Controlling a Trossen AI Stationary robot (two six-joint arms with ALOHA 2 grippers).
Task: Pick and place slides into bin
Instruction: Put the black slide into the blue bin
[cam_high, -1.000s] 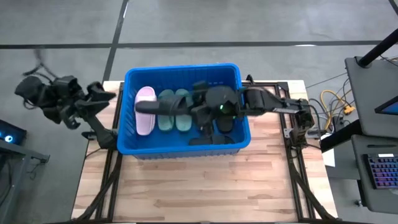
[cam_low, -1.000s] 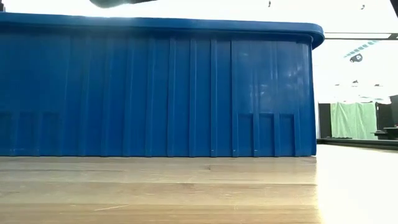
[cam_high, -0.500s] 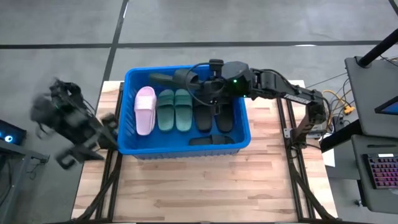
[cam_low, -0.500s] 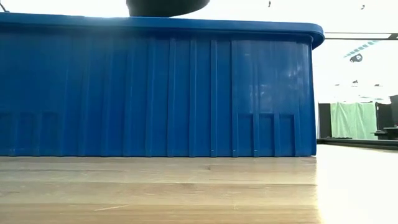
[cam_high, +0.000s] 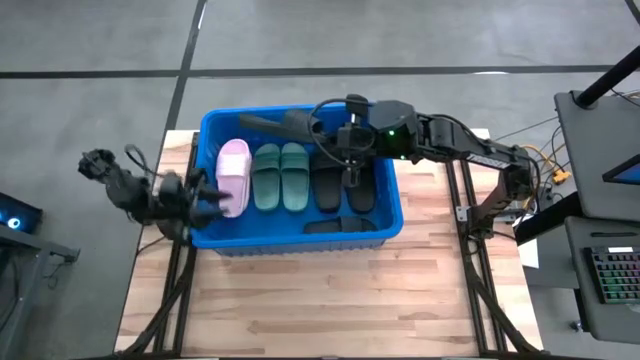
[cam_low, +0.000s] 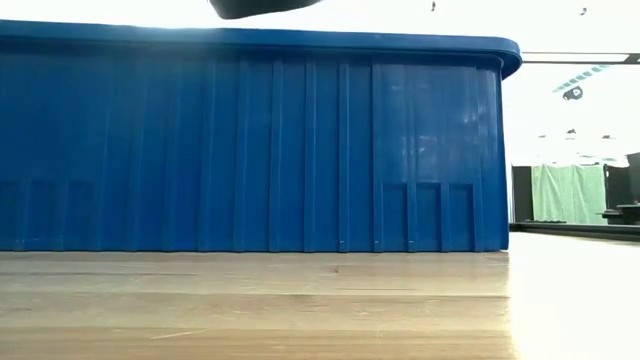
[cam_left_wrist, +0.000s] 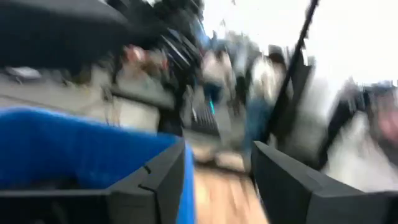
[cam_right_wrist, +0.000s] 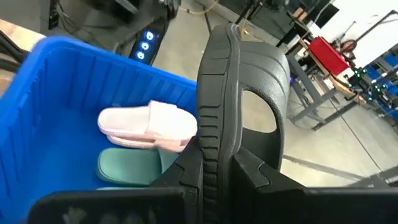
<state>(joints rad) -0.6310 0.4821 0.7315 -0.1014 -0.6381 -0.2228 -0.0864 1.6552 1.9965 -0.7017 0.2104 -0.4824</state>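
Observation:
The blue bin (cam_high: 300, 238) stands on the wooden table. A pale pink slide (cam_high: 233, 178), two green slides (cam_high: 280, 177) and three black slides (cam_high: 345, 188) lie on its floor. Another black slide (cam_high: 270, 125) hangs over the bin's far rim with my right gripper (cam_high: 318, 135) shut on it. The low view shows it as a dark shape (cam_low: 262, 6) above the rim. My left gripper (cam_high: 208, 195) is moving, part open, over the bin's left wall (cam_left_wrist: 74, 143), touching nothing. My right gripper pinches one end of the black slide's sole (cam_right_wrist: 214, 163) between its two fingers, which reach in from the table's right, along the slide. The slide sticks out beyond the fingers toward the table's left, strap (cam_right_wrist: 273, 93) to one side, lifted clear over the bin.
The bin fills the table's far half. Bare wood (cam_high: 320, 300) lies in front of it. A desk with a keyboard (cam_high: 610, 275) and cables (cam_high: 535, 165) are off the table's right edge.
My right gripper has carried the black slide from above the pink and green slides toward the table's far edge, mostly in the first half second. My left arm has swung in from beyond the table's left edge and dropped down to the bin's left wall.

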